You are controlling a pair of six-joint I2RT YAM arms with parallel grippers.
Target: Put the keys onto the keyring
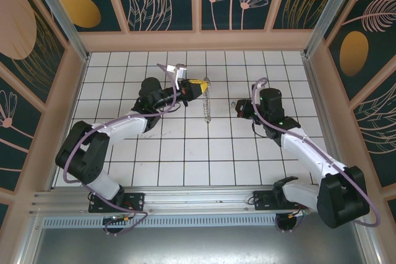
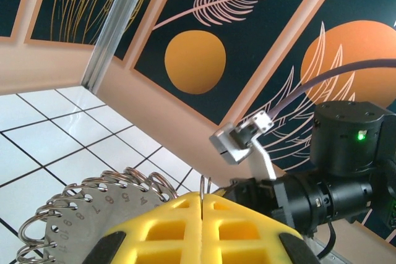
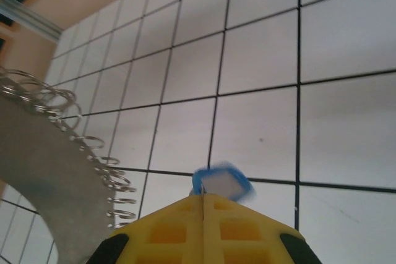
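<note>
Alignment decides this step: the keys [image 3: 221, 182], a small blurred tag with a blue frame and a pale centre, have to meet one wire loop on the keyring [image 3: 46, 174], a flat grey metal plate whose curved edge is lined with a row of thin silvery rings. The right gripper [image 3: 203, 198], with yellow plastic fingers, is pressed together on the keys, which poke out just past its tips above the white tiled table [image 3: 266, 60]. The left gripper [image 2: 202, 197], also yellow-fingered, is closed too, with a thin metal wire rising from the seam between its fingers. I judge that it clamps the keyring by one of its rings, though the contact itself is hidden. In the top view the plate shows edge-on just beside the left fingers, between the two grippers; the right gripper is near it but apart.

To do this well, I would hold the plate steady with the left arm and bring the right one across slowly, aiming at the free end of a single ring, not at the whole row. The rings sit close together, so a slanted approach could snag two at once. The tag seems held only by its edge, so a hard push may twist it out.

In the left wrist view, a run of numbers follows the plate's rim beside the rings.
</note>
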